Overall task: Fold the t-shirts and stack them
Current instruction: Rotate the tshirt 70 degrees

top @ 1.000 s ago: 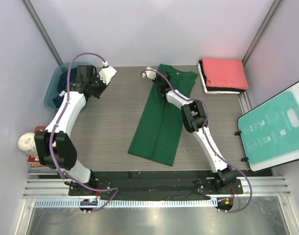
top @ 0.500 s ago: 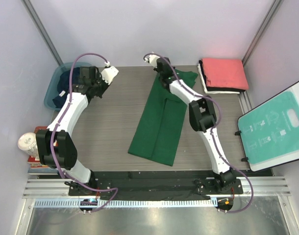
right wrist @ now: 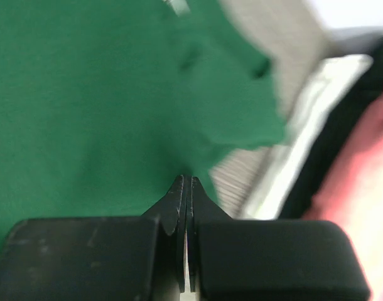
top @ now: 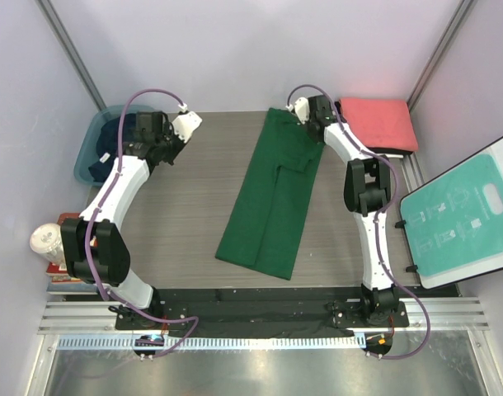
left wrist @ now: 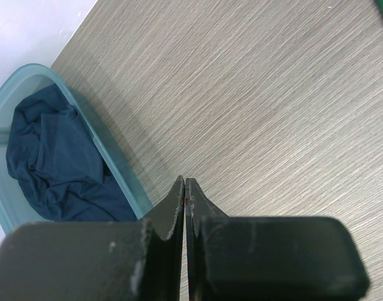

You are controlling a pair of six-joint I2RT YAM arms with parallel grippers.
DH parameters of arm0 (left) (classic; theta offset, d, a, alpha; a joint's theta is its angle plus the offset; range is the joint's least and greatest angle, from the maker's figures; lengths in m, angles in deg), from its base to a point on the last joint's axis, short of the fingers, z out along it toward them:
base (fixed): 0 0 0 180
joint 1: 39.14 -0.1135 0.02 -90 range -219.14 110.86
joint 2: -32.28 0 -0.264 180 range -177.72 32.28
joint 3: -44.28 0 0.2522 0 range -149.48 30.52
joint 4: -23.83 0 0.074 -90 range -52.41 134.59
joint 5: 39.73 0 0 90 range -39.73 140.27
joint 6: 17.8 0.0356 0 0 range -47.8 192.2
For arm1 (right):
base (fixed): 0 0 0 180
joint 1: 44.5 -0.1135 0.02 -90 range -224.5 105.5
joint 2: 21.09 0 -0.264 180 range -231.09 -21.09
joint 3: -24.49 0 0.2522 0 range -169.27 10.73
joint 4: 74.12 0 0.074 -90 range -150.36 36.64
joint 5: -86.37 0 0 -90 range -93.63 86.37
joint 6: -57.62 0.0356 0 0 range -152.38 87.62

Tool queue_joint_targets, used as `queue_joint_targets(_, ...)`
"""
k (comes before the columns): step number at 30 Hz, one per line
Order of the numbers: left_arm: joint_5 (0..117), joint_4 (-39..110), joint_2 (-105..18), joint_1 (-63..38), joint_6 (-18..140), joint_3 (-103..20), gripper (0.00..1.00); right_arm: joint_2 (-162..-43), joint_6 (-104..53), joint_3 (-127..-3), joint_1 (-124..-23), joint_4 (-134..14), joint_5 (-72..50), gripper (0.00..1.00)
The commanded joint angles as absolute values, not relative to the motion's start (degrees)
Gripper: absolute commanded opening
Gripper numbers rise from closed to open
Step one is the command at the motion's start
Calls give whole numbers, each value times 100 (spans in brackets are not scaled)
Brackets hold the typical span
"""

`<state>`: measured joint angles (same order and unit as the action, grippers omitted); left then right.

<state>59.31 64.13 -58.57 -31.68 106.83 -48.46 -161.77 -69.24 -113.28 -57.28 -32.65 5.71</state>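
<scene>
The green shirt (top: 272, 194) lies in the middle of the table (top: 194, 206) as a long narrow strip. It runs from 12 o'clock down to 6 o'clock and leans a little toward 7 o'clock, with both long sides already turned in. At its far end, the short sleeve on the 1 o'clock side sticks out a little.

The right gripper (right wrist: 186, 182) hangs over this sleeve with its jaws pressed together. The wrist picture is blurred, and I see no cloth between them. At 2 o'clock from the strip sits the stack of folded shirts (top: 377, 124), the red one on top and the black and white edges under it.

The left gripper (left wrist: 184, 183) is also closed and holds nothing. It is above bare table at 10 o'clock, just beside the plastic tub (left wrist: 110, 150), where the navy shirt (left wrist: 53, 163) lies crumpled.

I judge that the lengthwise fold is done and the crosswise fold comes next. This calls for open jaws, one gripper at each corner of one short end. That end must then be carried evenly over the other, so the strip does not twist, before the shirt goes on the stack.
</scene>
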Motion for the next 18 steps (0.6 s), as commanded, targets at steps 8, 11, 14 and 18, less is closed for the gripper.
queue_joint_targets(8, 5880, 6448, -5957, -3141, 10788, -5368, 0, -16768, -6736, -12031, -5936, -2977, 110, 1)
queue_joint_targets(11, 5862, 6509, -6088, -3132, 10771, -5509, 0, -17023, -6868, -12084, -5953, -3117, 827, 1)
queue_joint_targets(14, 5853, 6536, -6176, -3123, 10779, -5632, 0, -17347, -7105, -12216, -5927, -3337, 1358, 1)
queue_joint_targets(18, 5818, 6554, -6185, -3123, 10850, -5615, 0, -17629, -7465, -12216, -5857, -3784, 1884, 1)
